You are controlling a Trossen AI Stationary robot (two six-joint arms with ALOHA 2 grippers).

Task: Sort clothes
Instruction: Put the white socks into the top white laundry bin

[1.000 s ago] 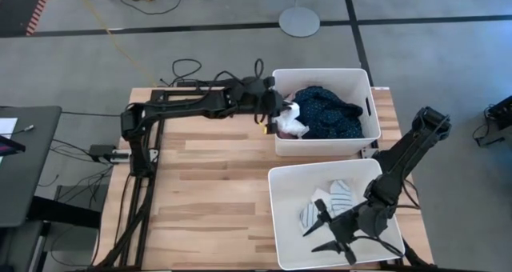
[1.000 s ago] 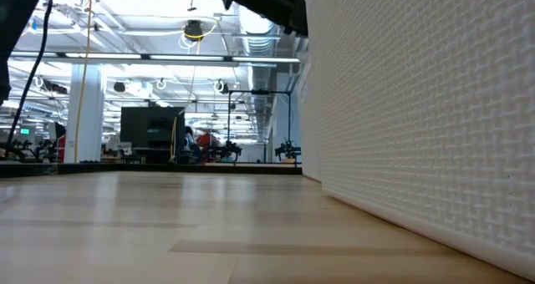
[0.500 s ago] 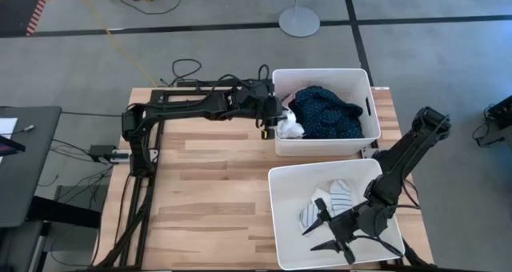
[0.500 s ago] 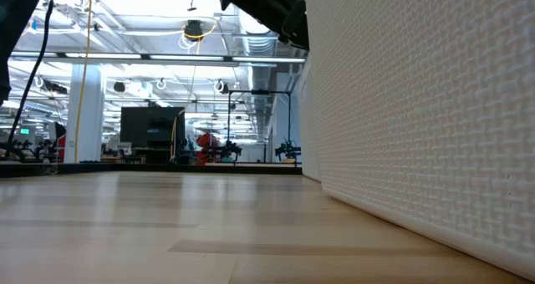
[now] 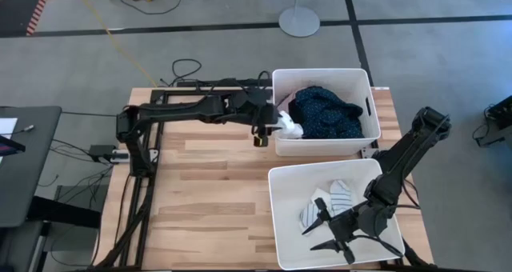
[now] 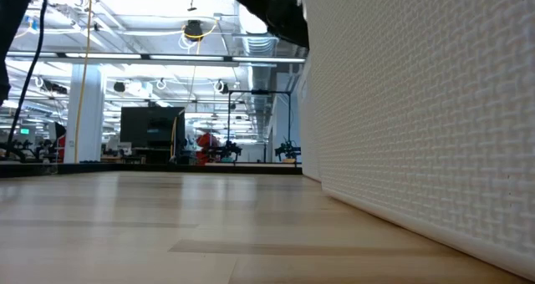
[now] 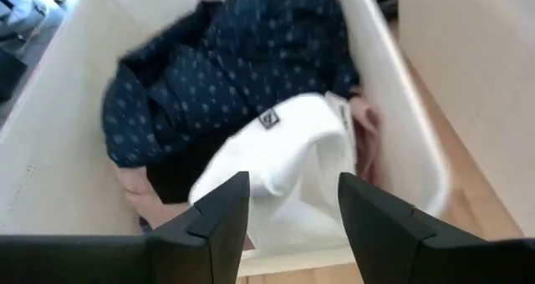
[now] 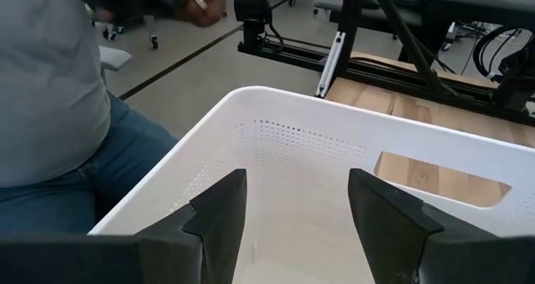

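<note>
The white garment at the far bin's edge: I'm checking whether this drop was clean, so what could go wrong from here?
1. The white garment lies against the wall of the far bin, wholly inside the rim in the left wrist view; it might be pulled out onto the table.
2. The left gripper, jaws apart, sits close above it and might snag the fabric when pulling back.
3. It covers part of the navy dotted garment, so piles may mix.
</note>
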